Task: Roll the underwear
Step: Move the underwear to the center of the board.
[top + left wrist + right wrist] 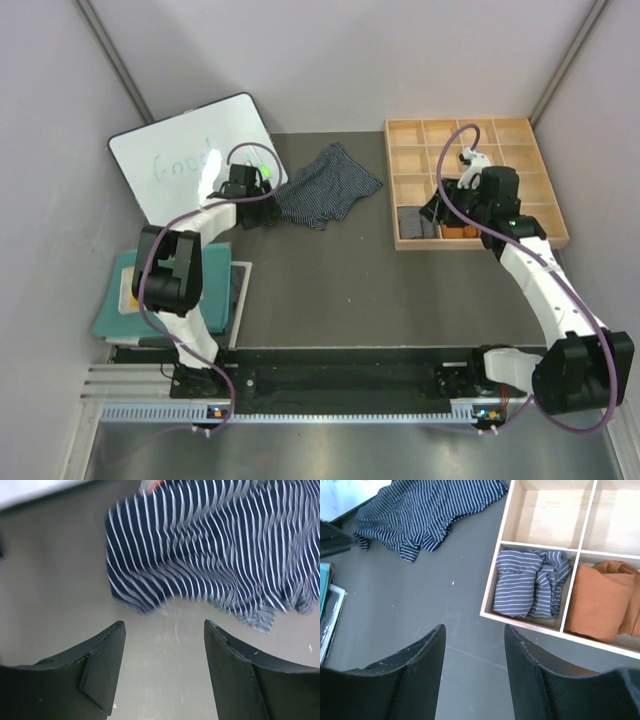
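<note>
Soft, light and floppy, the navy pair [210,555] likely wants pinching at its lower-left hem, while left fingers [102,665] and right fingers [415,675] stand apart, empty.

A flat table top of dark grey matte material [330,280] carries everything. A crumpled dark navy cloth undergarment with thin white stripes [325,185] lies spread directly on it near the back, left of centre, and a shallow light wooden tray divided into square compartments [411,160] sits at the back right, well apart from it. A white rounded-corner whiteboard with faint green writing [175,165] stands tilted at the back left corner, and a teal cloth mat [115,300] lies at the left edge, just beside a flat white-framed panel [238,290].
</note>
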`<control>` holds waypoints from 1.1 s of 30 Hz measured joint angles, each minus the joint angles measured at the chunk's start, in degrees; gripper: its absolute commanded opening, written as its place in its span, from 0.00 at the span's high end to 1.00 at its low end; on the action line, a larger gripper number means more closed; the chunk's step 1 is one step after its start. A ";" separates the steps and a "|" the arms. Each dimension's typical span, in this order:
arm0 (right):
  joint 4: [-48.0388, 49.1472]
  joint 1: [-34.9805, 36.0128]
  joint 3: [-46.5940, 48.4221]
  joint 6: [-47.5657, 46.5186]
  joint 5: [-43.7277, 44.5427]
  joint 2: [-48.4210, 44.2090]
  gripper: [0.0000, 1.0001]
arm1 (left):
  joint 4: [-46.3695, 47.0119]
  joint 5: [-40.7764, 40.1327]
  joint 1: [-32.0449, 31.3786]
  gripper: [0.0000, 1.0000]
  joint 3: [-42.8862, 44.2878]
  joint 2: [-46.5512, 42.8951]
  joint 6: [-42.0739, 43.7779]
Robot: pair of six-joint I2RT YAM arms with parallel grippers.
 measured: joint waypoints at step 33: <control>-0.76 2.62 -3.98 0.61 -1.75 -2.16 0.48 | 7.52 1.64 -4.31 1.00 -7.76 0.20 -1.46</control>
